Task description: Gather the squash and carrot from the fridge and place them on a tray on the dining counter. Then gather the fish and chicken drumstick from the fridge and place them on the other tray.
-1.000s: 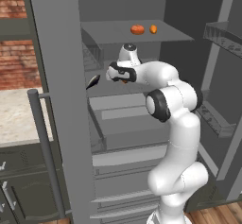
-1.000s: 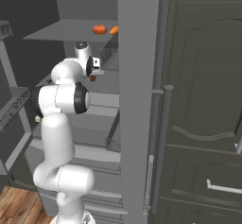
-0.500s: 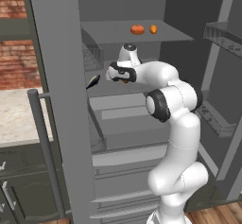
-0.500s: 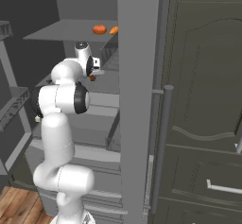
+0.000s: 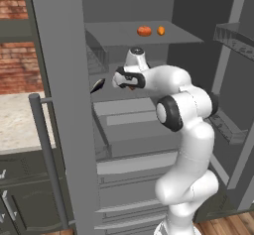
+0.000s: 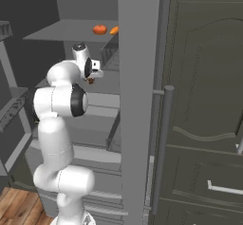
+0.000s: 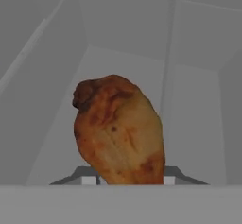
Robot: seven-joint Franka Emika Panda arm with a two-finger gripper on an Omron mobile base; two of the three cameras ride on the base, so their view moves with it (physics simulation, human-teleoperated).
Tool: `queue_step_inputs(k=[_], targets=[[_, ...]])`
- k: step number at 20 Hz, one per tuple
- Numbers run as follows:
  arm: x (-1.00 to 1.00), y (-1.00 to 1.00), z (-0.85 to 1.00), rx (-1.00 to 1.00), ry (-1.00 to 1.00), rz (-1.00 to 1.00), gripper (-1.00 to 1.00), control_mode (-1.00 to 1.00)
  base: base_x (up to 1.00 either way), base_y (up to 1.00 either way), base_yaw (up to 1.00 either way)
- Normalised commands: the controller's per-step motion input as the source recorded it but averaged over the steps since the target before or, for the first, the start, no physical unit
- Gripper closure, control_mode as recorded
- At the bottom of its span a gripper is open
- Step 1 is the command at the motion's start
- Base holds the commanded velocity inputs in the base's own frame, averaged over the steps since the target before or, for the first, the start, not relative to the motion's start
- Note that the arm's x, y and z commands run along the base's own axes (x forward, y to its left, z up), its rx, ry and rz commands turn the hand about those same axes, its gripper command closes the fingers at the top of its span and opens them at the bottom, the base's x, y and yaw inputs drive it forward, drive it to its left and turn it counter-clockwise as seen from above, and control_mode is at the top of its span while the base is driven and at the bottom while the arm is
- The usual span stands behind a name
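The gripper [image 7: 126, 180] sits right at the chicken drumstick [image 7: 119, 129], 1 finger [image 7: 88, 179] on each side of its lower end; whether the jaws are pinching it I can't tell. That drumstick lies on the middle fridge shelf [image 5: 130, 111], deep inside the open fridge. Further up, on the top shelf [image 5: 139, 36], 2 orange items wait: a round one [image 5: 144, 30] and a smaller one [image 5: 160, 30]. The danger, I'd say: that rounded, tapering meat squirts from a low, shallow grip on lifting.
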Motion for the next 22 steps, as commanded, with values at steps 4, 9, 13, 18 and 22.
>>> queue_step_inputs(k=[4, 9, 13, 18, 22], targets=[[-1.00, 0.07, 0.23, 0.05, -0.22, -0.05, 1.00, -1.00, 0.00, 0.00, 0.00], [-1.00, 0.00, 0.58, 0.16, -0.21, -0.07, 1.00, -1.00, 0.00, 0.00, 0.00], [-1.00, 0.02, 0.43, 0.14, -0.15, -0.05, 1.00, -1.00, 0.00, 0.00, 0.00], [-0.97, 0.00, 0.75, 0.25, -0.12, -0.07, 1.00, -1.00, 0.00, 0.00, 0.00], [-0.92, 0.00, 0.85, 0.38, -0.02, -0.09, 1.00, -1.00, 0.00, 0.00, 0.00]])
